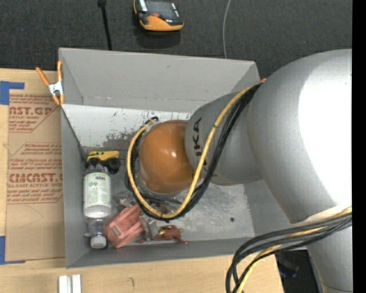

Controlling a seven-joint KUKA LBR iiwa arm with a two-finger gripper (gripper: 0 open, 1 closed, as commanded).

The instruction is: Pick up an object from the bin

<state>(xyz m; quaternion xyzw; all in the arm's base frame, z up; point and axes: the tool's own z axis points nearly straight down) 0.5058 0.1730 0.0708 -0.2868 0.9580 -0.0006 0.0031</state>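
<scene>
**Arm down in the bin, its wrist over the front clutter**

Closest to me, along the front wall of the grey metal bin (74, 171), is a small heap of loose things. A pink, blocky plastic piece (124, 226) lies tilted there. A small red-brown scrap (170, 232) lies just to its right, and a grey metal bit (150, 228) is wedged between the two. At the heap's left end a clear bottle (97, 197) with a white and green label lies on its side, its cap (98, 241) pointing at the front wall.

Right behind this clutter the arm comes in from the right. Its rounded orange cover (163, 157) hangs over the middle of the floor, and black and yellow cables (171, 213) loop round it. The gripper (151, 201) is tucked under that cover. From here I cannot tell whether it is spread, pressed together or pinching anything. The pink piece and the grey bit are the things nearest to it, just in front and to the left.

Further back on the left, a yellow toy car (103, 157) with black wheels sits beside the bottle's base. Behind it the speckled floor runs up to the back wall. Beyond the bin, an orange and black device (158, 14) rests on the dark surface.
</scene>
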